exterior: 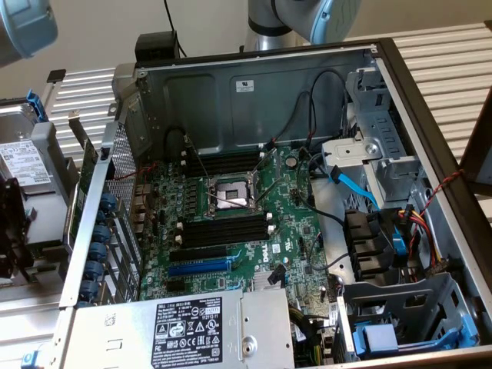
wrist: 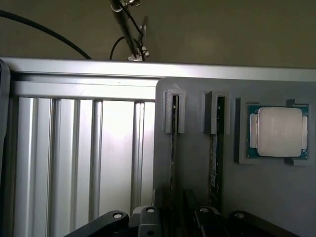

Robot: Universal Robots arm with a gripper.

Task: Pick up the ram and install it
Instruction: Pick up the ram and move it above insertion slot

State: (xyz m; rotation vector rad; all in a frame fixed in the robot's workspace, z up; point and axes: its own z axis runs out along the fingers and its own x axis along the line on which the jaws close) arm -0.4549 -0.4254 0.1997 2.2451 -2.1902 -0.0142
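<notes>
Pincer (wrist: pixel 176 200) is spread apart, right over the ram (wrist: pixel 174 148). It stands on its thin side in a slot (wrist: pixel 168 111) near the holder's (wrist: pixel 192 163) edge, so it is easy to pinch.

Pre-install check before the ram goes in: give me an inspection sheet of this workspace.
surface: ribbed metal table; grey holder on it.
job's things: two ram sticks on edge in the holder's slots; motherboard's black slots look empty.
clutter: processor in the holder; hard drive beside the open case.
tool: open, holding nothing, by the ram stick farther from the processor.
cables: blue cable inside the case.
surroundings: plain wall.
</notes>
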